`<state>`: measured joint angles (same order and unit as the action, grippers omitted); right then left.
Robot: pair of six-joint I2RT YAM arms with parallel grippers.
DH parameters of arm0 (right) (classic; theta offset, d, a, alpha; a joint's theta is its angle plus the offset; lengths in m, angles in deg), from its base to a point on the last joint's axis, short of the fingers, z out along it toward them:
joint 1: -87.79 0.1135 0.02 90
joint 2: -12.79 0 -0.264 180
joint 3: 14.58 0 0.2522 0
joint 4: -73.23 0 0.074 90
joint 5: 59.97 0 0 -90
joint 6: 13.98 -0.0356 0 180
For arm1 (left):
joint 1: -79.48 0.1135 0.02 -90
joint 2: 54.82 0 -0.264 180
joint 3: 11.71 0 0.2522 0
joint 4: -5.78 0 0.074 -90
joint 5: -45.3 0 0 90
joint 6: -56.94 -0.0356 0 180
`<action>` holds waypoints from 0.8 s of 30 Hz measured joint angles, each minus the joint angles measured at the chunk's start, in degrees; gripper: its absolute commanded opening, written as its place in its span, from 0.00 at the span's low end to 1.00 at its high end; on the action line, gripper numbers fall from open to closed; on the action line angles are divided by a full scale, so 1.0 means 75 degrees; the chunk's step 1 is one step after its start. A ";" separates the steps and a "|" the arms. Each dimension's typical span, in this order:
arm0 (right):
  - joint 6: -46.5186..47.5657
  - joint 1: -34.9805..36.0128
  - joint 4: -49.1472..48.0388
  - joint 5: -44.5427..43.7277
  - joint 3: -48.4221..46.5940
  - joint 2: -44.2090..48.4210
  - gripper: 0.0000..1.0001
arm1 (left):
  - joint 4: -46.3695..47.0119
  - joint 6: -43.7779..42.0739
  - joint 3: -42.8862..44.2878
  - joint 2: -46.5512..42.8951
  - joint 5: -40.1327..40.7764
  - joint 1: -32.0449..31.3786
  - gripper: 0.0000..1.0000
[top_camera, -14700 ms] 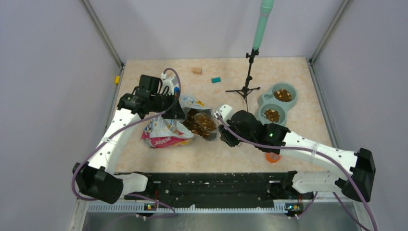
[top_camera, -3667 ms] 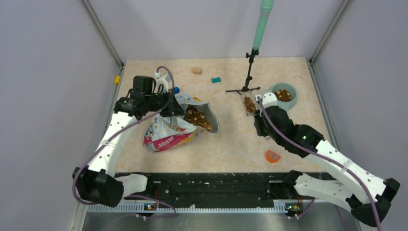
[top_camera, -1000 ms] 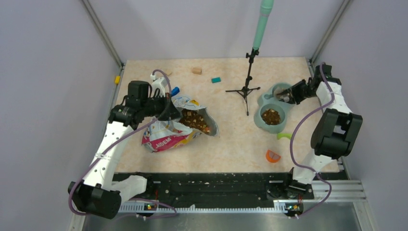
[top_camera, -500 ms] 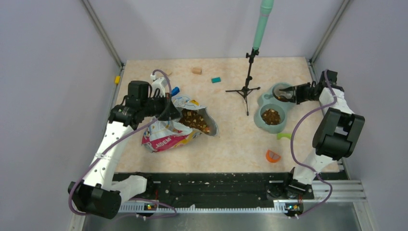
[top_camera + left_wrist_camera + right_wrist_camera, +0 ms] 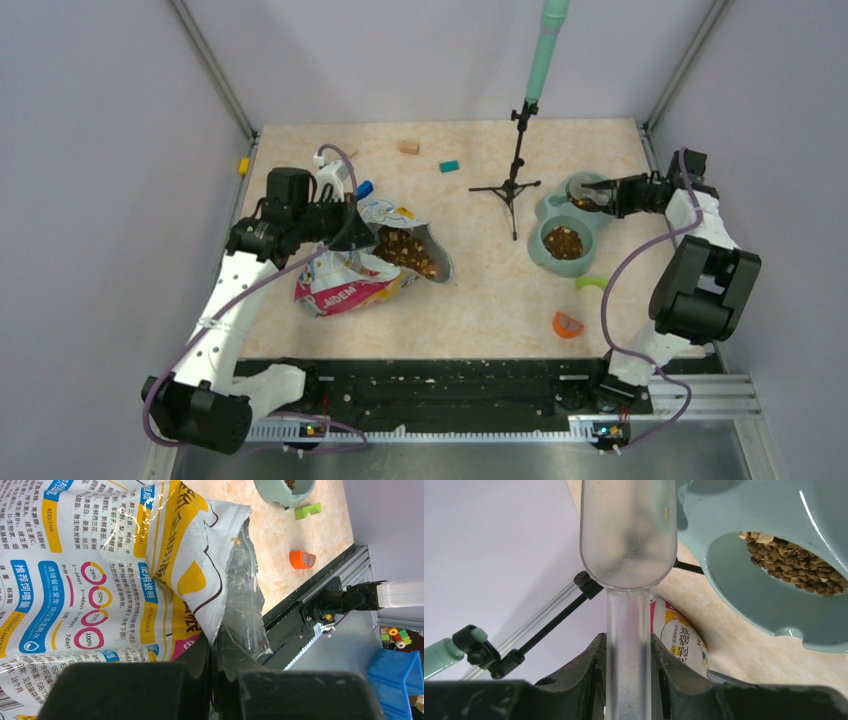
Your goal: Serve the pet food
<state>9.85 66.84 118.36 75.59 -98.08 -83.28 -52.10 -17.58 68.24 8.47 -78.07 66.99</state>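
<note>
Half the far bowl (image 5: pixel 571 182) under scoop (image 5: pixel 597 198)

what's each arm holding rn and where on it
Left jaws: shut on the pet food bag, pinching the rim of its open mouth. Right jaws: clamped on the clear plastic scoop, by its handle.
</note>
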 measured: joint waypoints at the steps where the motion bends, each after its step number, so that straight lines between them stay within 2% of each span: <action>1: 0.0000 -0.0020 -0.0003 -0.0003 0.0000 0.0070 0.00 | 0.0000 -0.0006 0.0000 0.0006 -0.0003 0.0000 0.00; 14: 0.0353 -0.0044 0.0498 -0.0326 0.0099 0.1390 0.00 | -0.0003 -0.0067 0.0032 0.0050 -0.0029 -0.0003 0.00; 21: 0.1542 0.0079 0.1422 -0.1486 0.0219 0.2748 0.00 | -0.0020 0.0015 0.0108 0.0195 -0.0047 -0.0006 0.00; 24: 0.2168 0.0527 0.1521 -0.2212 0.0650 0.3608 0.00 | -0.0041 0.0134 0.0166 0.0233 0.0015 -0.0006 0.00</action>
<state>26.11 70.80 129.77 59.00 -93.21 -56.23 -52.40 -16.57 69.49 10.21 -77.96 66.94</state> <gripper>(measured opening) 0.291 0.011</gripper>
